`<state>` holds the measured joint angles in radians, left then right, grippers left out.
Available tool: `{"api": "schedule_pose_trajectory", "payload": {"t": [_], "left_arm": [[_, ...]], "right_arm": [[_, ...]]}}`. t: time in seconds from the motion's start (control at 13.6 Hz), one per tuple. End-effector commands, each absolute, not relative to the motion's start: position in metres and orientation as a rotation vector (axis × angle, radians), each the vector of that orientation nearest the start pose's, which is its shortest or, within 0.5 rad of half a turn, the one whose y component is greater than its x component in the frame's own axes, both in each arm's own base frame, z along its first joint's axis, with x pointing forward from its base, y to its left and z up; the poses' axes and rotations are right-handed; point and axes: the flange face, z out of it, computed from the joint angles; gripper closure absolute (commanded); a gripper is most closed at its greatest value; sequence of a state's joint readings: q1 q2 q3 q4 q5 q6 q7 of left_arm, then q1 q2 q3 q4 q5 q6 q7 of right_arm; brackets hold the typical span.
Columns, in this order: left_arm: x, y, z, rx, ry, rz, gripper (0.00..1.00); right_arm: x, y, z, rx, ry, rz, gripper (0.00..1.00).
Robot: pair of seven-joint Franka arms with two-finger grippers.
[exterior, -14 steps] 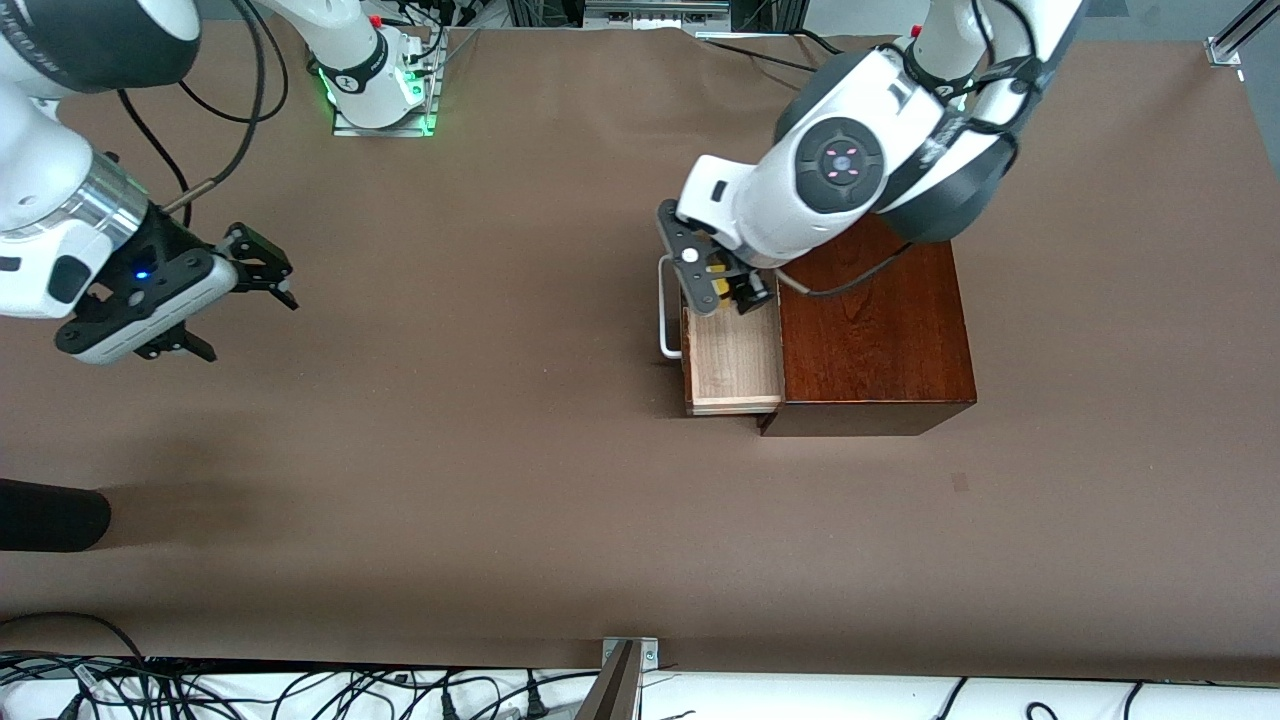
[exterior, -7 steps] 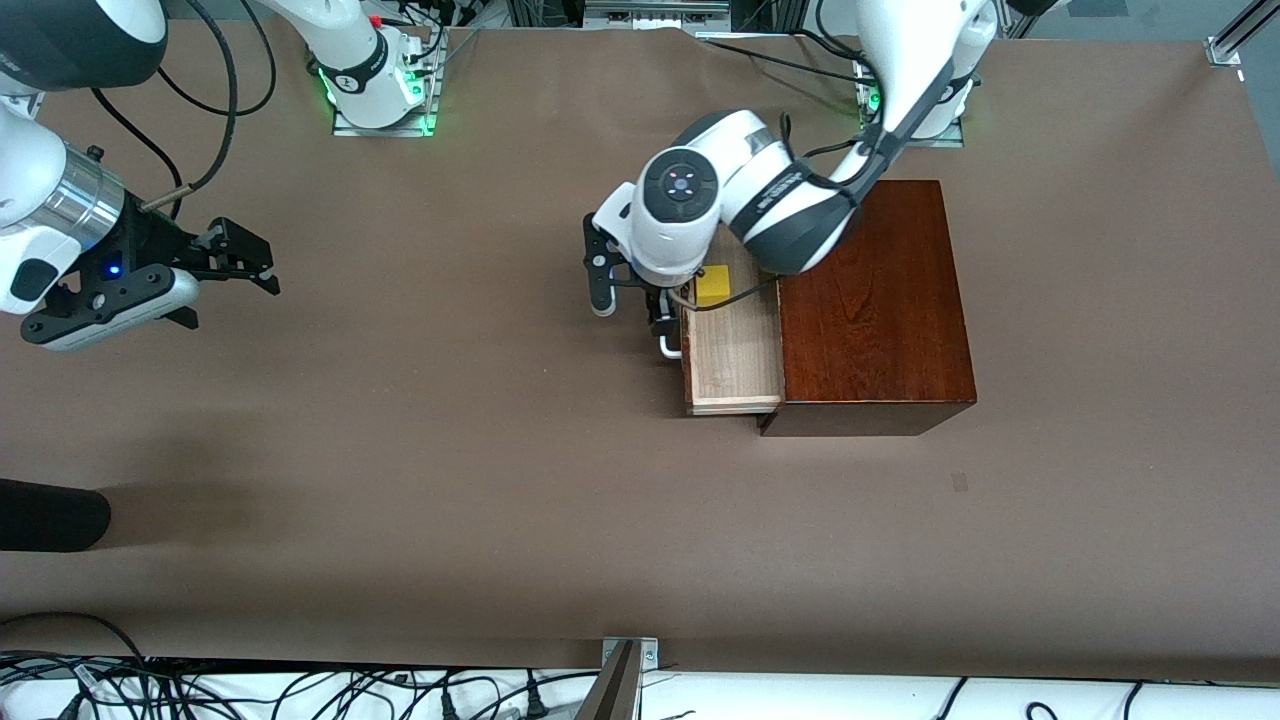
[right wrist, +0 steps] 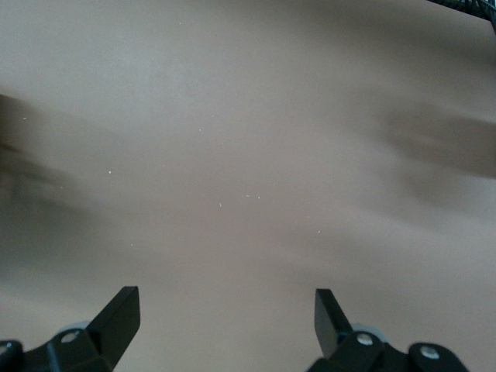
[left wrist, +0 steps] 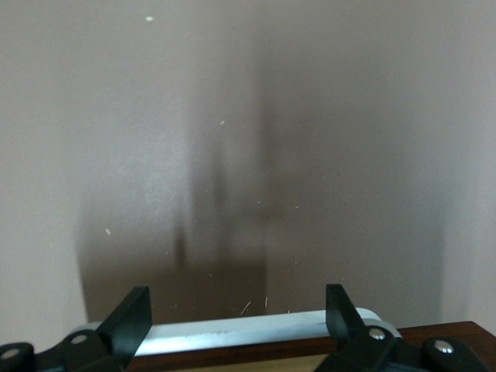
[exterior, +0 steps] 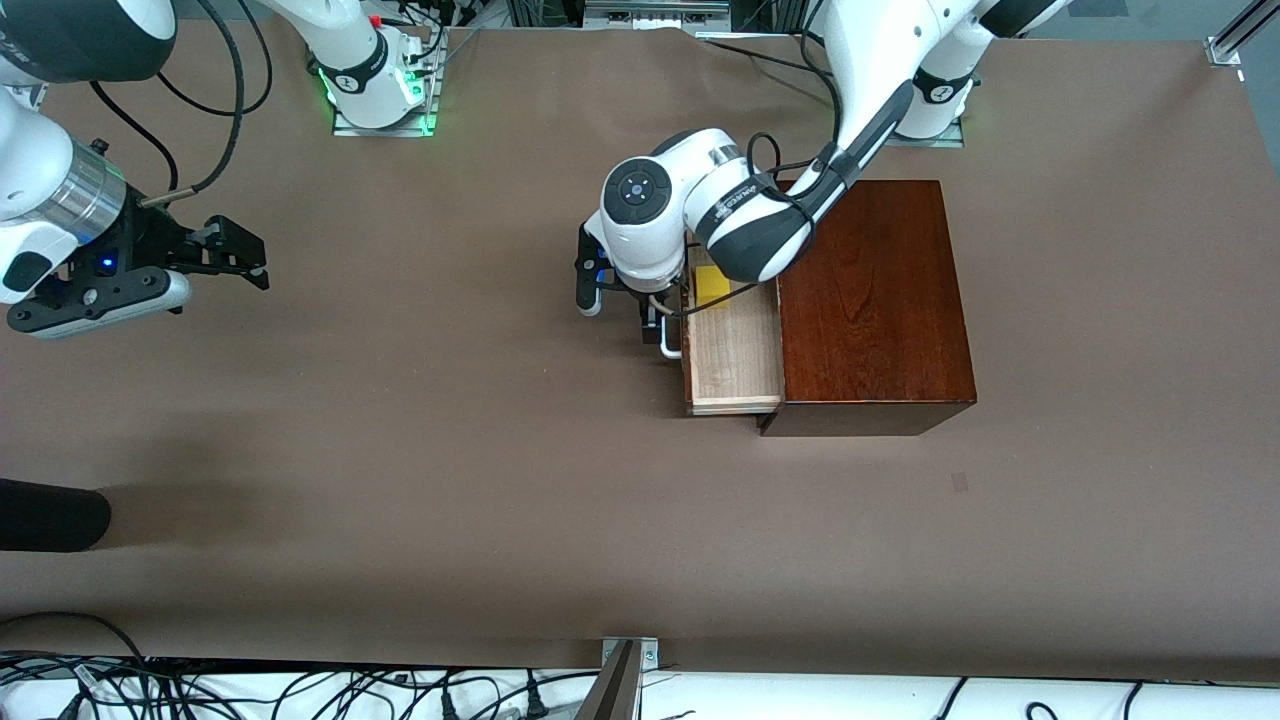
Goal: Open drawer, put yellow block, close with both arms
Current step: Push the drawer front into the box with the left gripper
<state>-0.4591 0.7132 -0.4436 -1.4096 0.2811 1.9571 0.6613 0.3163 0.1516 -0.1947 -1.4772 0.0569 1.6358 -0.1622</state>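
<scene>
Two white arms work over a brown desk (exterior: pixel 450 480). At the right arm's end of the desk, the right claw (exterior: pixel 245 262) hangs above bare surface, well apart from the wooden box, and that arm waits; its black fingers (right wrist: pixel 116 314) stand wide apart with nothing between them, and the right wrist view shows only plain brown surface under them. Toward the left arm's end, the left arm reaches down from its base to the drawer (exterior: pixel 735 350), which is pulled out of the glossy mahogany-coloured box (exterior: pixel 870 300) on the side that faces the right arm's end. The left claw (exterior: pixel 655 315) is at the white U-shaped handle (exterior: pixel 668 345) on the drawer's dark front. In the left wrist view its fingers (left wrist: pixel 132 318) are spread apart with the white bar (left wrist: pixel 232 332) lying across the gap between them; whether the fingers touch the bar cannot be told. The yellow block (exterior: pixel 712 287) lies inside the pale tray, in the part farther from the front camera, with the left arm's wrist partly over it. Most of the tray's light-wood floor nearer the front camera is bare.
</scene>
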Motion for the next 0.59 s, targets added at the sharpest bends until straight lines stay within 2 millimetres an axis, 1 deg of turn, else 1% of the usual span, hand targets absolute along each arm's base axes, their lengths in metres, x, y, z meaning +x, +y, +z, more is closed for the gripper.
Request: {"api": "schedule_pose_trajectory", "payload": {"t": [0.0, 0.15, 0.29, 0.37, 0.52], "left_arm": [[0.507, -0.503, 0.295, -2.078, 2.347, 0.174, 0.00], [0.506, -0.497, 0.288, -2.072, 2.341, 0.225, 0.00], [0.504, -0.490, 0.286, -2.074, 2.324, 0.306, 0.00], [0.502, -0.486, 0.288, -2.067, 2.315, 0.356, 0.00], [0.501, -0.474, 0.296, -2.060, 2.285, 0.463, 0.00]], "right_arm": [[0.593, 0.086, 0.592, -3.101, -0.401, -0.009, 0.00], [0.594, 0.085, 0.592, -3.095, -0.361, -0.011, 0.00], [0.595, 0.078, 0.593, -3.096, -0.316, -0.016, 0.00], [0.595, 0.072, 0.594, -3.101, -0.280, -0.018, 0.00], [0.594, 0.076, 0.594, -3.101, -0.273, -0.015, 0.00]]}}
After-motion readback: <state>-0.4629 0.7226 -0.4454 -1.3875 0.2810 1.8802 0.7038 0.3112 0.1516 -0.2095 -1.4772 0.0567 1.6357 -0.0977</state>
